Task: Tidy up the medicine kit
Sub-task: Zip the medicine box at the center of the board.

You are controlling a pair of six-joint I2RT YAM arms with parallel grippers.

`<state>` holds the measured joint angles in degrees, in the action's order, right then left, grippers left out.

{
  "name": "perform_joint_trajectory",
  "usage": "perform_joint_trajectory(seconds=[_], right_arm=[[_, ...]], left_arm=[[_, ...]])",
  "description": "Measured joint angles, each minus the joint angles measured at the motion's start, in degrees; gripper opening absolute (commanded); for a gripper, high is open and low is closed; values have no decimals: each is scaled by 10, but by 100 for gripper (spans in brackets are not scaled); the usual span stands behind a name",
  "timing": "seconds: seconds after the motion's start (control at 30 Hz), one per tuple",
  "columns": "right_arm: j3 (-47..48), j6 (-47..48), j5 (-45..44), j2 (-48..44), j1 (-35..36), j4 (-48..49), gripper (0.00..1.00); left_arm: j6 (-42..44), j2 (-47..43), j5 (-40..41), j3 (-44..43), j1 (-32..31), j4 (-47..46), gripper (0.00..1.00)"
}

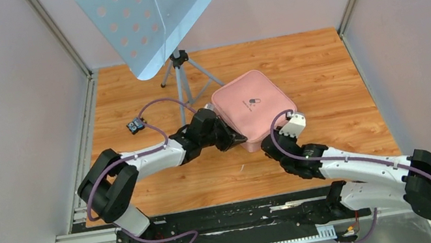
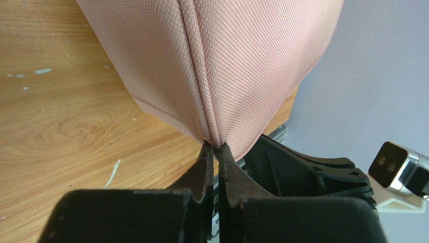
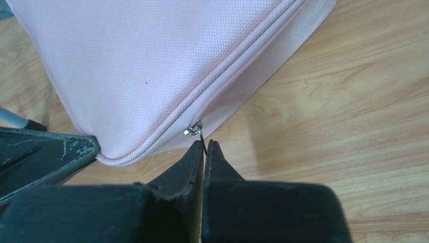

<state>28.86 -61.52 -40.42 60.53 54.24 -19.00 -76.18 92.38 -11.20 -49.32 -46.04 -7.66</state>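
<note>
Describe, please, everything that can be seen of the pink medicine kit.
The medicine kit is a pink case of woven fabric, squarish with rounded corners, with a small dark logo on top. It lies logo side up on the wooden table, zipped shut. A zip seam runs round its side. The left gripper is shut on the seam at one corner; the right gripper is shut on the small metal zip pull near the same corner.

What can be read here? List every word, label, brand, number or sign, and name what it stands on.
No readable text in any view.
Medicine kit lid: a small dark pill logo, a sign only; any lettering beside it is too small to read.
Perforated stand: holes only, no print.
Wrist views: plain pink fabric and bare wood, no lettering.
</note>
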Motion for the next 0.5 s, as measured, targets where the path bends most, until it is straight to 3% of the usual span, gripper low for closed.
perform_joint_trajectory(seconds=[0.23, 0.5], right_arm=[[0, 2, 1, -6, -35, -3, 0], [-20, 37, 27, -49, -132, -4, 0]], left_arm=[[5, -17, 8, 12, 2, 9, 0], [11, -52, 15, 36, 15, 29, 0]])
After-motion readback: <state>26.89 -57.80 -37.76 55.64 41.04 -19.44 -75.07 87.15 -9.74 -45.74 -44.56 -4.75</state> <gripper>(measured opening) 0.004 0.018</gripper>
